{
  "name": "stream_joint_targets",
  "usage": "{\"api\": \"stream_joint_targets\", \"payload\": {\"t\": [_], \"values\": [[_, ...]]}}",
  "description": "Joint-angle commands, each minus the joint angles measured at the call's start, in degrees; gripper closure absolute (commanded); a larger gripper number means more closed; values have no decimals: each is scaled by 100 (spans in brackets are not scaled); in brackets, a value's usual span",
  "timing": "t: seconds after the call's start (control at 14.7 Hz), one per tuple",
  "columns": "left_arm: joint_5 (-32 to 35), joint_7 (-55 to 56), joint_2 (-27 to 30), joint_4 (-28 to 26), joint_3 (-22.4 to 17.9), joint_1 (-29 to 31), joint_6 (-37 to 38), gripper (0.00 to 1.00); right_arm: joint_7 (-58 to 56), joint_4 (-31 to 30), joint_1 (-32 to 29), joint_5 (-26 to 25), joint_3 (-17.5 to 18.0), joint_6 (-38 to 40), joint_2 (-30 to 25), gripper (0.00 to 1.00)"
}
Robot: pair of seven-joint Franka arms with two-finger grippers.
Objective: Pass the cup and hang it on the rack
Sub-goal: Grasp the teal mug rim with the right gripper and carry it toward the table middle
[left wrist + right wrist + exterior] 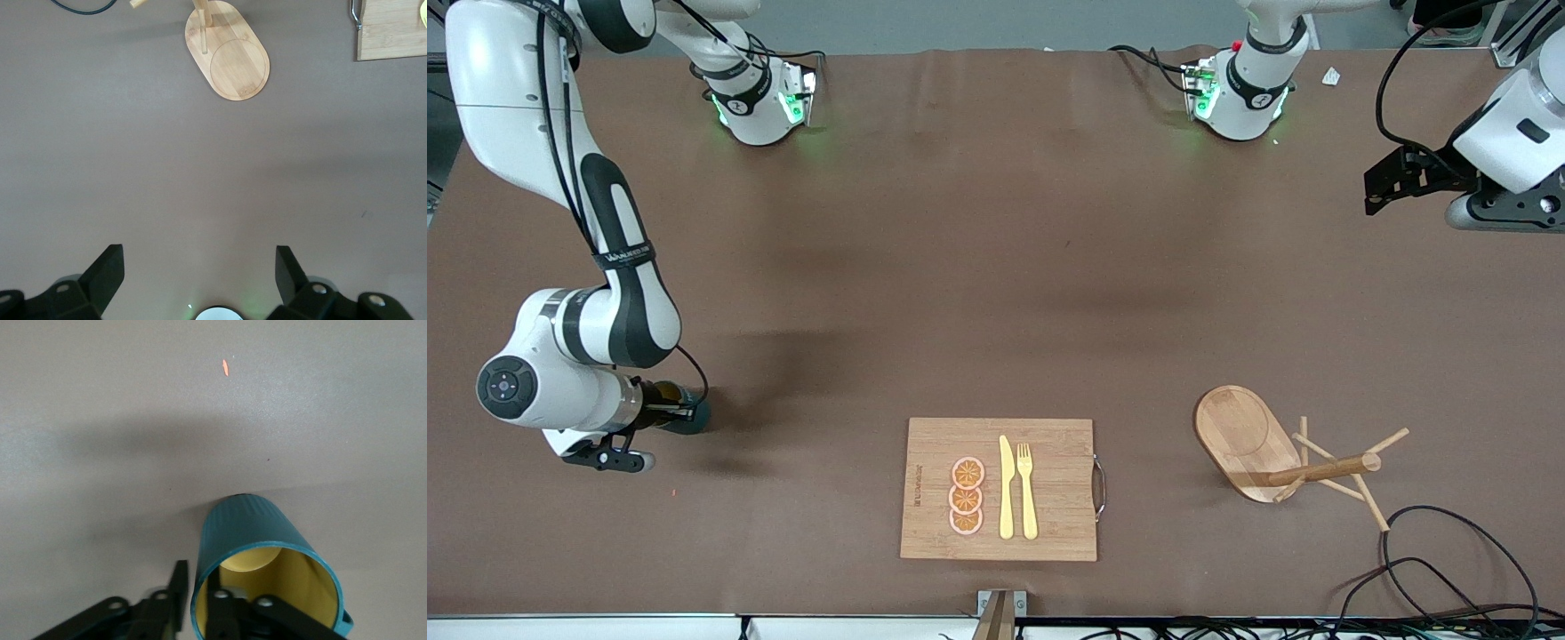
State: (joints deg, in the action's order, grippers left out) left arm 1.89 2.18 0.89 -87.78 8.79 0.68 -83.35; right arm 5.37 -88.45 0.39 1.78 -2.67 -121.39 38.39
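Observation:
The dark teal cup [690, 416] with a yellow inside is in my right gripper [676, 414], low at the table near the right arm's end. In the right wrist view the cup [253, 527] shows its open mouth. One finger [179, 593] is outside the wall and the other inside, closing on the rim. I cannot tell whether the cup touches the table. The wooden rack [1249, 440], with an oval base, a post and thin pegs, stands toward the left arm's end; it also shows in the left wrist view [230, 60]. My left gripper [1392, 182] is open, empty and high near its base [198, 267].
A wooden cutting board [1049, 444] with a yellow knife, a fork and orange slices lies near the table's front edge, between the cup and the rack. Black cables [1449, 569] loop beside the rack at the front edge. A tiny orange speck [225, 367] lies near the cup.

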Motion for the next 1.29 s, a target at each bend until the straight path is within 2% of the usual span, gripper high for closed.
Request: {"api": "stream_joint_targets", "payload": {"t": [0.0,0.2,0.54,0.88,1.22], "values": [[13,-112,-36,121,18,37,91,0,51,91,-4,60,21,1,-7,99],[-40,-104,-106,129,18,37,20,0,664,354,328,25,21,176,-77,100],[-58,-104,-89,129,-9,55,55,0,2386,1075,1242,95,65,1205,-86,100],[4,-51,-97,129,0,46,55,0,3819,1076,2349,393,57,1241,-306,100],[30,11,-115,129,0,2,55,0,5068,1154,3518,648,48,1118,-262,100]]}}
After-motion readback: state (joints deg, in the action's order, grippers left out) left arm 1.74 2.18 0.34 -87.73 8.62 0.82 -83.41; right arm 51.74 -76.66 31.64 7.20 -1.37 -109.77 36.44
